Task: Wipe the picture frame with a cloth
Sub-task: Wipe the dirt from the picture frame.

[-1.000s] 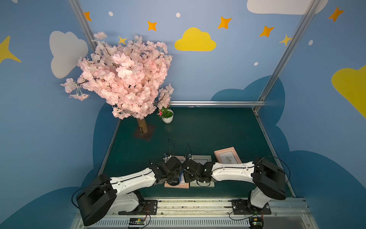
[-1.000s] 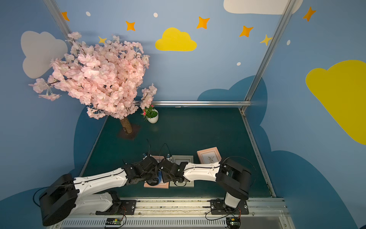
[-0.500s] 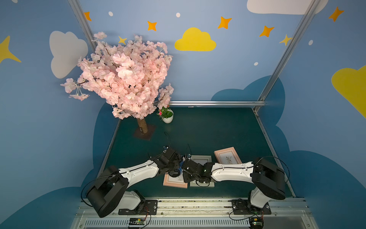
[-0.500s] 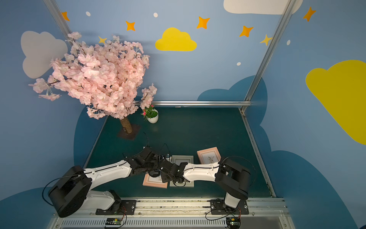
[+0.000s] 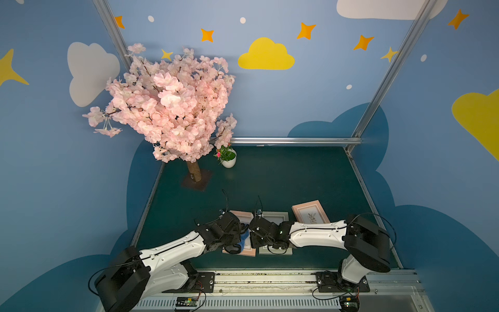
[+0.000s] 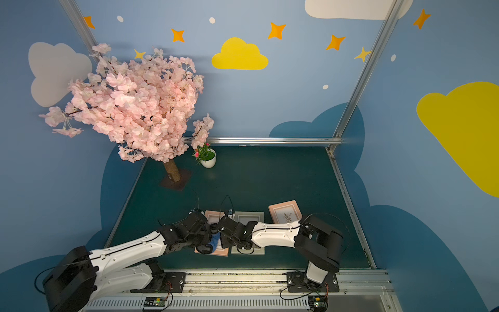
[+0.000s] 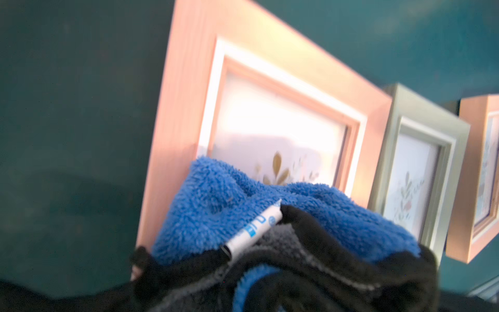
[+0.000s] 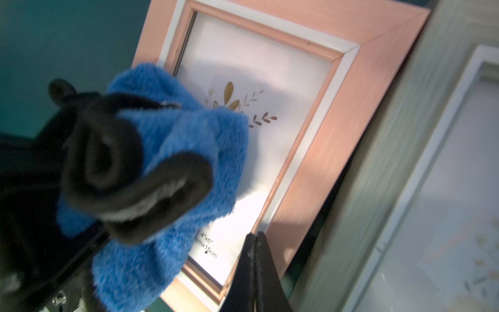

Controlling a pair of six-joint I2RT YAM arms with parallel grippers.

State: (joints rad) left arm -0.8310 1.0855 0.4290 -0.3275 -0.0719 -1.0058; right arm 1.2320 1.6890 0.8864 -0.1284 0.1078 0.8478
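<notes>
The left end effector is clamped on the bunched blue cloth, which lies on the glass of the pink picture frame. The right end effector, pinched closed and empty, sits at that frame's border. The frame lies flat on the dark green worktop beside a grey-green frame, within blue cloud-painted walls.

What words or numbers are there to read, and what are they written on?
"4"x6"": on the white paper insert in the pink rectangular picture frame.
"cmx15cm": just below on that insert; its start is hidden by the plush blue microfibre cloth.
The small white tag on the cloth: blue print, too blurred to read.
</notes>
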